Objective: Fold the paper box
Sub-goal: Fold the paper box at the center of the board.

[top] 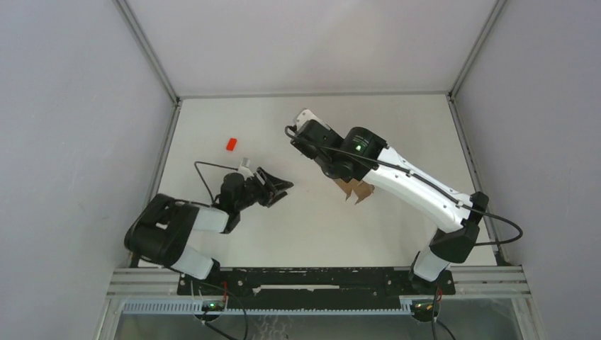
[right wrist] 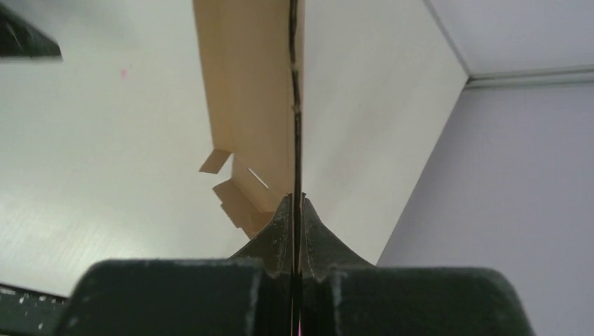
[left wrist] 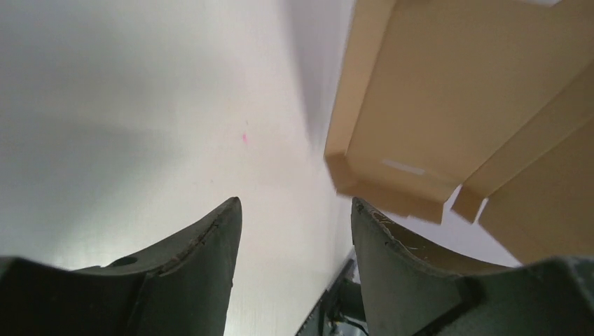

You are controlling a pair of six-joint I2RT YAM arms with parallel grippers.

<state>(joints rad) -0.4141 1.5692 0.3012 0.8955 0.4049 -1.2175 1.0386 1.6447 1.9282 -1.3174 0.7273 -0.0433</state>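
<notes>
Paper box [right wrist: 245, 105] pinched edge-on by the right claw [right wrist: 297, 199], while the left claw [left wrist: 295, 206] is parted and empty.

The right claw's fingers [right wrist: 277, 224] are pressed together on a thin edge of the brown cardboard, and a long panel with small cut tabs is seen running away from them in the right wrist view. From above, only a corner of the paper box [top: 356, 190] is seen, under the right arm near the middle of the table [top: 283, 234]. The left claw [top: 280, 188] is held moderately wide with nothing between its fingers [left wrist: 210, 238]. It is pointed toward the box and kept apart from it. In the left wrist view, folded flaps of the box [left wrist: 434, 105] are seen ahead and to the right. A small red block [top: 231, 144] is seen on the table beyond the left claw, well apart from the box.
</notes>
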